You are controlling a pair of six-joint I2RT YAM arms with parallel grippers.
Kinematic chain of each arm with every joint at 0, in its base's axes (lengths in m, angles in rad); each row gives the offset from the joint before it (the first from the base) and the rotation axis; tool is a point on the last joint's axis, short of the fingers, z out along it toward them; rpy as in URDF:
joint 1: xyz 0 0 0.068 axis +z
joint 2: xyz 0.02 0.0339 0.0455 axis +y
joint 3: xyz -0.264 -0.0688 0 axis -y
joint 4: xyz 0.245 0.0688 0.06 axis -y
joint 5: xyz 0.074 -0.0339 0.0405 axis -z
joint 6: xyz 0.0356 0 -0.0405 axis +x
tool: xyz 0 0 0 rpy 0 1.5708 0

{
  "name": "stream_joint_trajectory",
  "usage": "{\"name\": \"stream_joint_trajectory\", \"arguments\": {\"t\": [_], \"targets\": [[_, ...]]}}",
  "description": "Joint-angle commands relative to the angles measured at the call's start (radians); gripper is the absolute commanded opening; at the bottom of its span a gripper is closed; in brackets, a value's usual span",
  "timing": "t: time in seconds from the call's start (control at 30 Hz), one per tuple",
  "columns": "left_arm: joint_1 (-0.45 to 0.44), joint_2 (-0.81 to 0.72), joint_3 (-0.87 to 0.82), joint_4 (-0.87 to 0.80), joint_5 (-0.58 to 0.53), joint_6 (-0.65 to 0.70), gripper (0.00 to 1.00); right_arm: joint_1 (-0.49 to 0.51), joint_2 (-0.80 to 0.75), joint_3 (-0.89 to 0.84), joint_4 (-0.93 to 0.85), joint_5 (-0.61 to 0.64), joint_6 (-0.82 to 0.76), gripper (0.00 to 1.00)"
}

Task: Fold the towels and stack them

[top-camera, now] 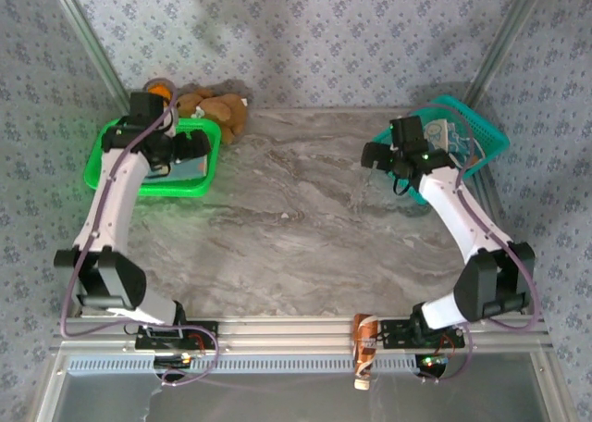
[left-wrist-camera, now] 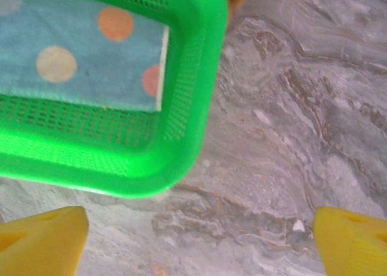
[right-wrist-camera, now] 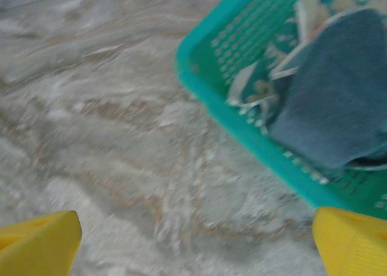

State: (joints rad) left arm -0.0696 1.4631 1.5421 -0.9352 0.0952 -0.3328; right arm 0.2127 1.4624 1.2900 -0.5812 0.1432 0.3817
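- Polka-dot towel (left-wrist-camera: pixel 78 52) lies flat, seemingly stacked, in the green basket (left-wrist-camera: pixel 193 106), up-left of the gaping, empty left pincer (left-wrist-camera: pixel 199 243).
- Blue-grey towel (right-wrist-camera: pixel 338 100) sits crumpled in the teal basket (right-wrist-camera: pixel 242 137), up-right of the wide-spread, empty right pincer (right-wrist-camera: pixel 196 243), probably awaiting folding.

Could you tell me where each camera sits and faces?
Top external: above, behind the bases, looking down at the table; left arm and right arm show.
Left wrist: on its arm, facing the green basket and polka-dot towel; open left gripper below.
Right wrist: on its arm, facing the teal basket and blue-grey towel; open right gripper below.
Shared: green basket, in top and left wrist.
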Motion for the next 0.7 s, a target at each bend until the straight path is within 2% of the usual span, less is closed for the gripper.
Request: {"name": "stream_joint_trajectory", "arguments": {"t": [0.0,0.1,0.17,0.33,0.4,0.47,0.5,0.57,0.63,0.67], "targets": [[-0.03,-0.113,-0.085,0.05,0.01,-0.039,1.0,-0.109,0.078,0.07,-0.049,0.034,0.008,1.0],[-0.071,-0.19,-0.186,0.05,0.002,-0.077,1.0,-0.188,0.174,0.135,-0.062,-0.014,0.024,0.93],[-0.106,-0.232,-0.25,0.051,0.004,-0.105,1.0,-0.215,0.248,0.181,-0.096,-0.012,0.039,0.92],[-0.175,-0.307,-0.344,0.054,-0.015,-0.159,1.0,-0.234,0.368,0.231,-0.124,-0.017,0.046,0.9],[-0.19,-0.319,-0.372,0.057,-0.02,-0.172,1.0,-0.243,0.398,0.232,-0.117,-0.03,0.046,0.86],[-0.201,-0.325,-0.381,0.039,-0.034,-0.179,1.0,-0.256,0.421,0.235,-0.109,-0.063,0.047,0.76],[-0.205,-0.329,-0.384,0.034,-0.039,-0.181,1.0,-0.261,0.426,0.235,-0.107,-0.073,0.049,0.67],[-0.209,-0.339,-0.384,0.028,-0.047,-0.18,1.0,-0.268,0.421,0.232,-0.101,-0.083,0.05,0.43],[-0.21,-0.348,-0.382,0.024,-0.057,-0.175,1.0,-0.269,0.396,0.23,-0.1,-0.058,0.05,0.12],[-0.21,-0.352,-0.379,0.026,-0.062,-0.172,1.0,-0.267,0.375,0.23,-0.101,-0.039,0.048,0.01]]}}
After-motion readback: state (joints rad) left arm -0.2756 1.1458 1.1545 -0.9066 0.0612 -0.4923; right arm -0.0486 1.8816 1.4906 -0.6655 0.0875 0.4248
